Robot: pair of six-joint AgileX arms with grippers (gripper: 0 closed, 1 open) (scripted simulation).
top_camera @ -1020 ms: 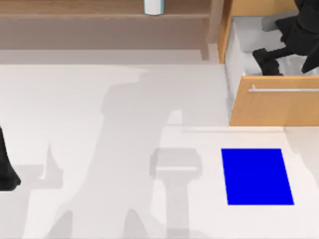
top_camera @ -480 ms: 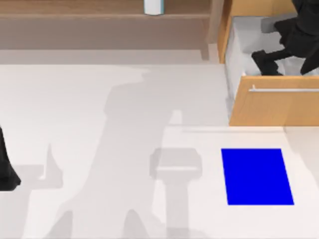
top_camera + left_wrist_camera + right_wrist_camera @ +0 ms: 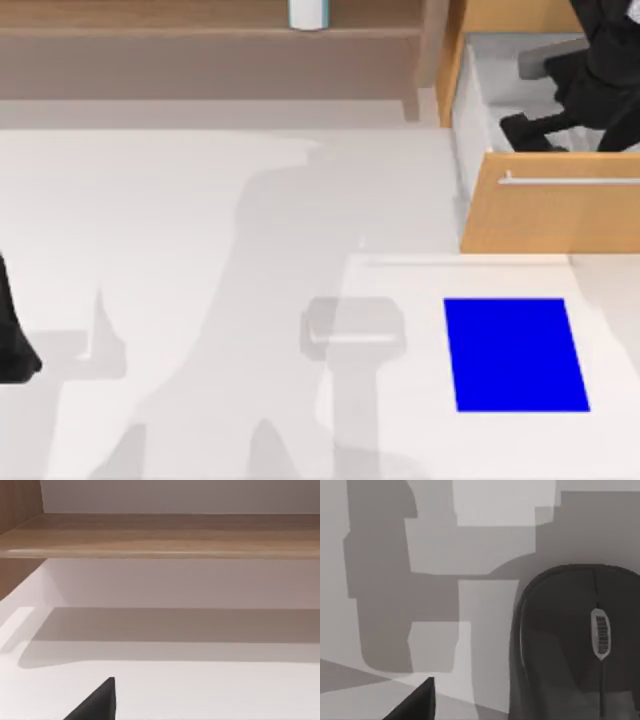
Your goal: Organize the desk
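The desk (image 3: 200, 200) is a wide white tabletop with a light-wood shelf (image 3: 150, 40) along the back and an open drawer (image 3: 550, 215) at the back right. My right gripper (image 3: 540, 95) hangs open over the drawer's grey inside. In the right wrist view a dark computer mouse (image 3: 560, 645) with a scroll wheel lies on the drawer floor, apart from my fingertip (image 3: 420, 702). My left arm (image 3: 12, 340) stays parked at the desk's left edge, gripper open, one fingertip (image 3: 100, 702) showing above bare white desk.
A blue rectangular mat (image 3: 515, 355) lies flat on the desk in front of the drawer. A white cup (image 3: 308, 14) stands on the shelf at the back. The drawer's wooden front with its metal handle (image 3: 570, 181) juts out over the desk.
My right gripper has shifted slightly toward the drawer's front and to the left over the drawer. Its shadow on the desk has slid to the right. The left arm has not moved.
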